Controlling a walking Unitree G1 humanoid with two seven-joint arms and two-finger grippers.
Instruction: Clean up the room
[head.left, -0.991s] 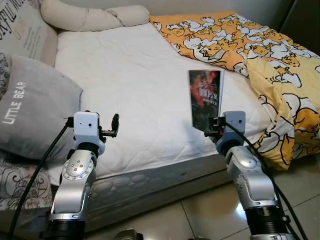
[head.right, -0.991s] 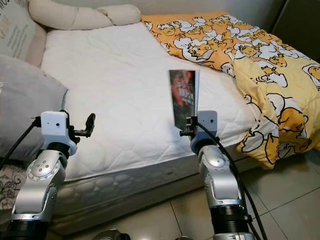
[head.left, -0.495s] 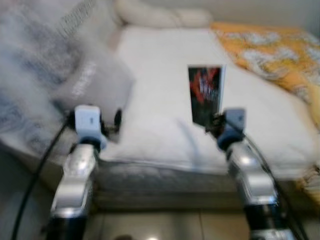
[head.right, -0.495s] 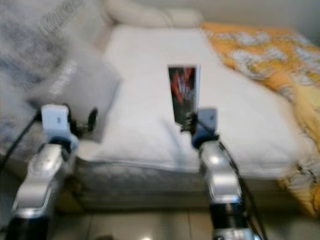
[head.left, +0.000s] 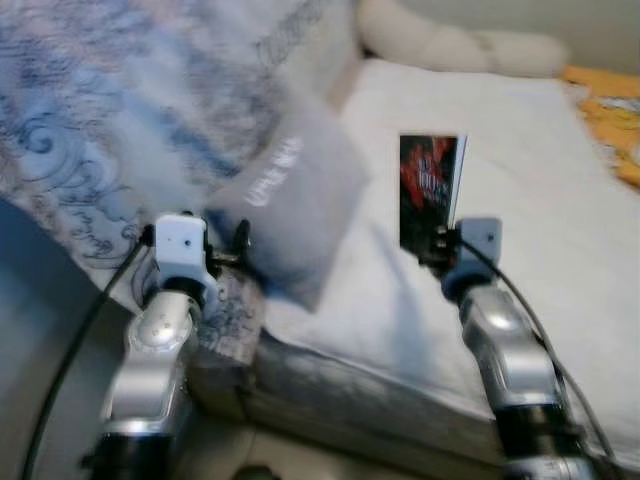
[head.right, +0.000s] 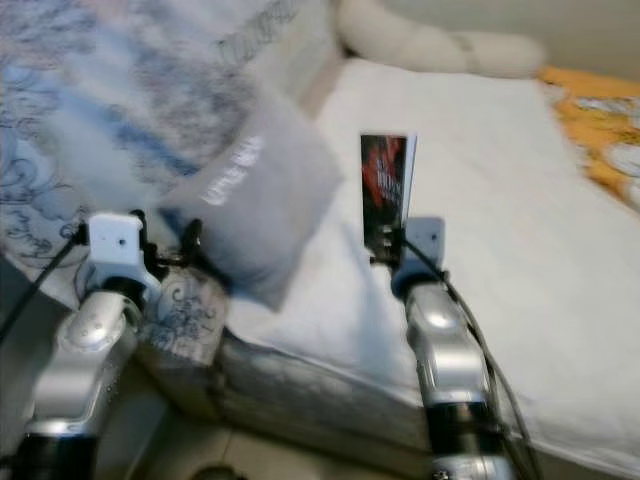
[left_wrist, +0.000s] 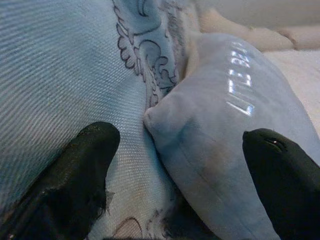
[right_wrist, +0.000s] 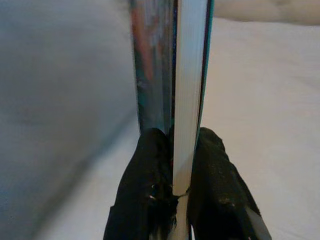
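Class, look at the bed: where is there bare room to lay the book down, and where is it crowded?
Free: the white mattress between the grey pillow and the orange duvet, beyond the book in the right hand. Crowded: the pillow end, where the open left hand hovers by the patterned bedding.

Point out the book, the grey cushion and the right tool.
book (head.left: 430, 190), left eye view, front cover.
grey cushion (head.left: 290, 200), left eye view, middle of its face, below the lettering.
right tool (right_wrist: 182, 165), right wrist view, between the fingertips clamping the book.
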